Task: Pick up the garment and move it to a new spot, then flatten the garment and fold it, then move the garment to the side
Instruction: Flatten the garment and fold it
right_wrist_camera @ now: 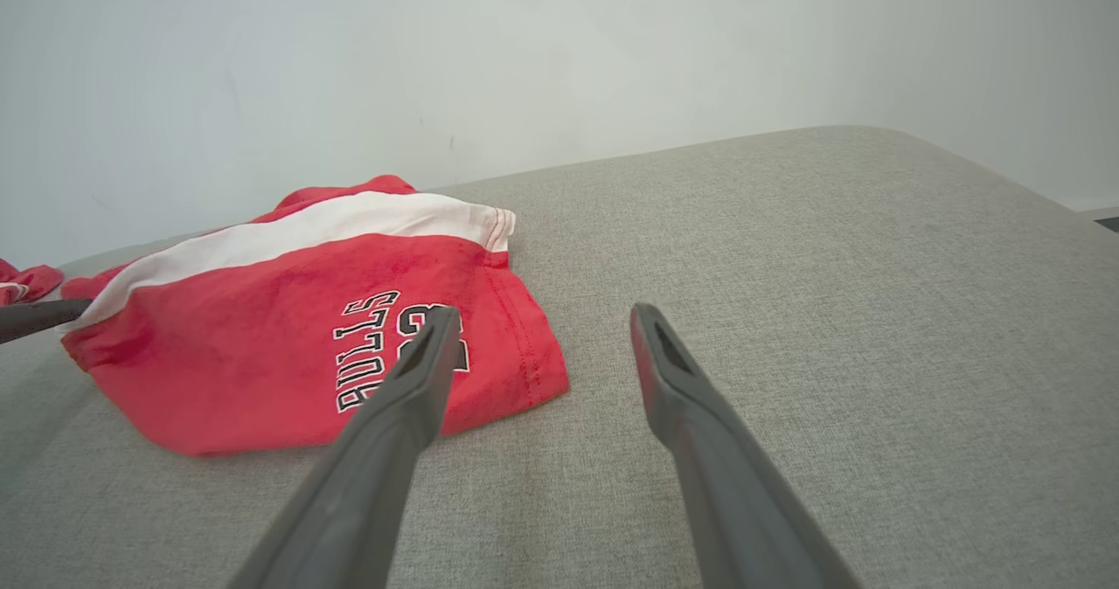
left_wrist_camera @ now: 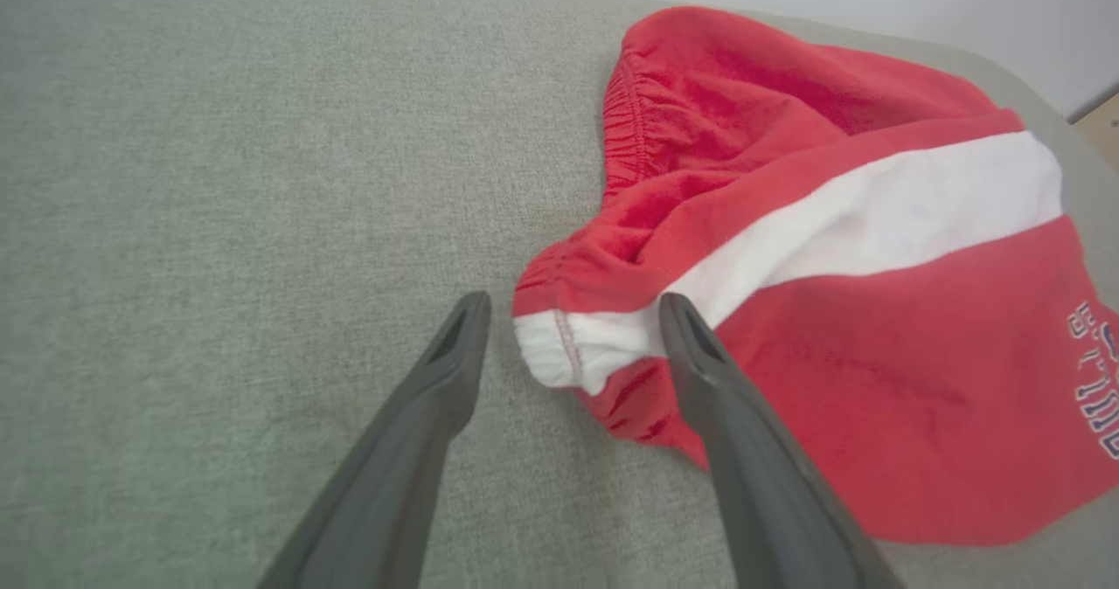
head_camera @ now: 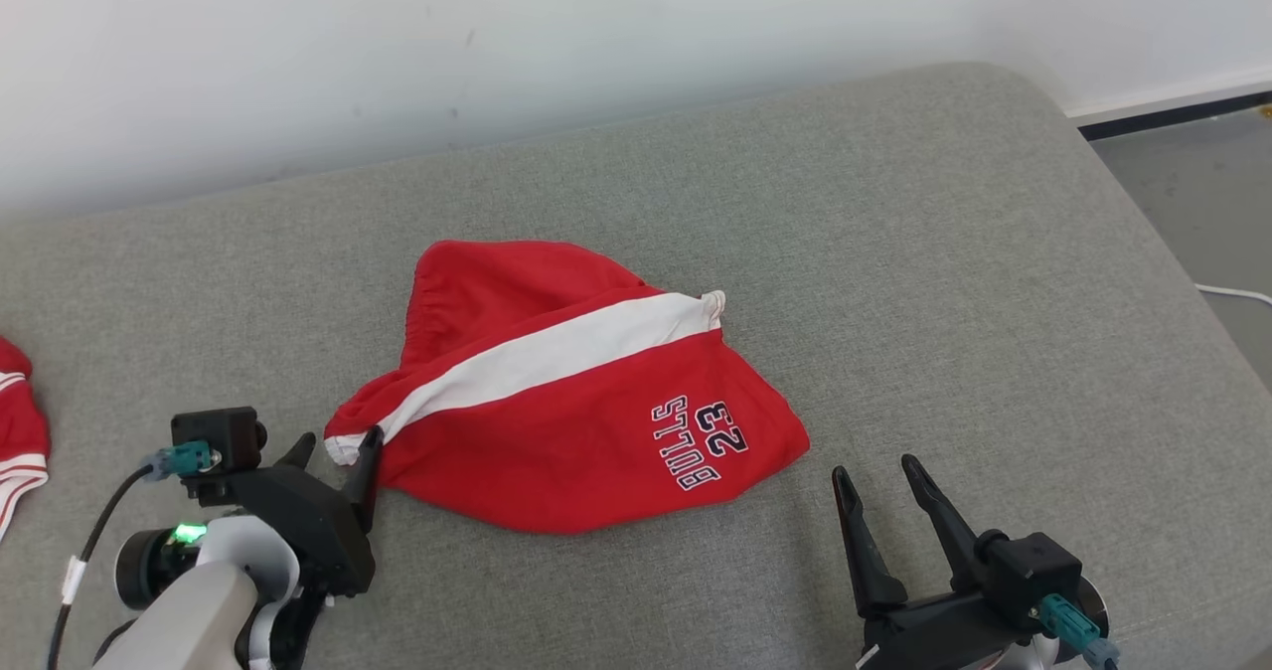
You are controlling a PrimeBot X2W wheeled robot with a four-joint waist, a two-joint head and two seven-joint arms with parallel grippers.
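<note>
Lying diagonally, garment (head_camera: 576, 421) (waistband leftward), left hand (head_camera: 341, 438) spread astride corner, right hand (head_camera: 874, 465) spread

Grey woven fabric cushion (head_camera: 894, 252) spans the scene, with a plain white wall (head_camera: 497, 44) at the far side. Red-and-white striped cloth (head_camera: 18, 421) at left edge. Far right: grey floor (head_camera: 1192, 183), dark skirting strip (head_camera: 1163, 115), thin white cable (head_camera: 1237, 294).

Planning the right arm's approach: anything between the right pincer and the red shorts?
Nothing. Only a bare strip of grey cushion separates the right pincer from the red shorts, as the head view shows.
</note>
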